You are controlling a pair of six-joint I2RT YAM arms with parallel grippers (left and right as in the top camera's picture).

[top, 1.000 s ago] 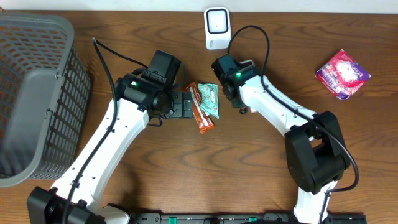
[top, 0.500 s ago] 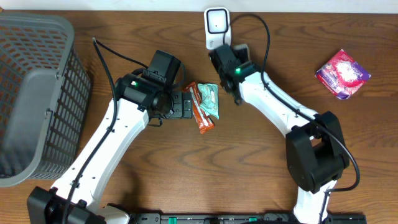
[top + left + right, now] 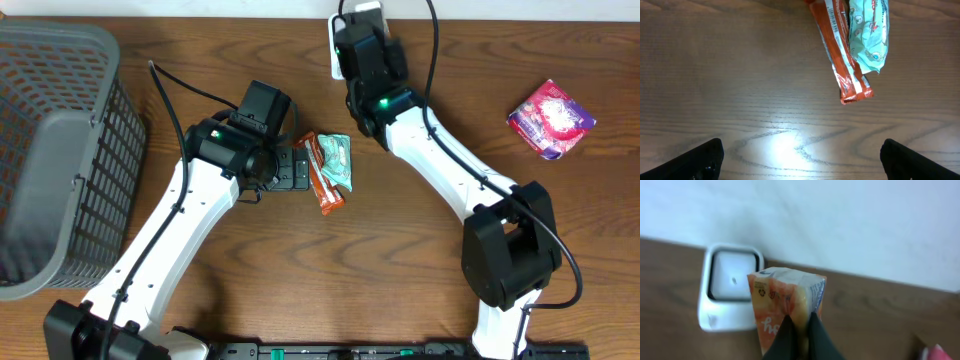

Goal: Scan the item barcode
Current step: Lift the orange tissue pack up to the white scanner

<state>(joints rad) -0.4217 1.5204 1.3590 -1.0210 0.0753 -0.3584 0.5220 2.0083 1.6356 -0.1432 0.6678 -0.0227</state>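
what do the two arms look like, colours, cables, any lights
Both the left arm and right arm have white link shells and black joint housings. A black cable loops along each, and a small green light glows near each wrist. The fingers are black.

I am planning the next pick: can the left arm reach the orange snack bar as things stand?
Probably yes. The left gripper stands open, with only bare table between it and the orange snack bar. The teal packet lies against the bar's side, so it might get nudged.
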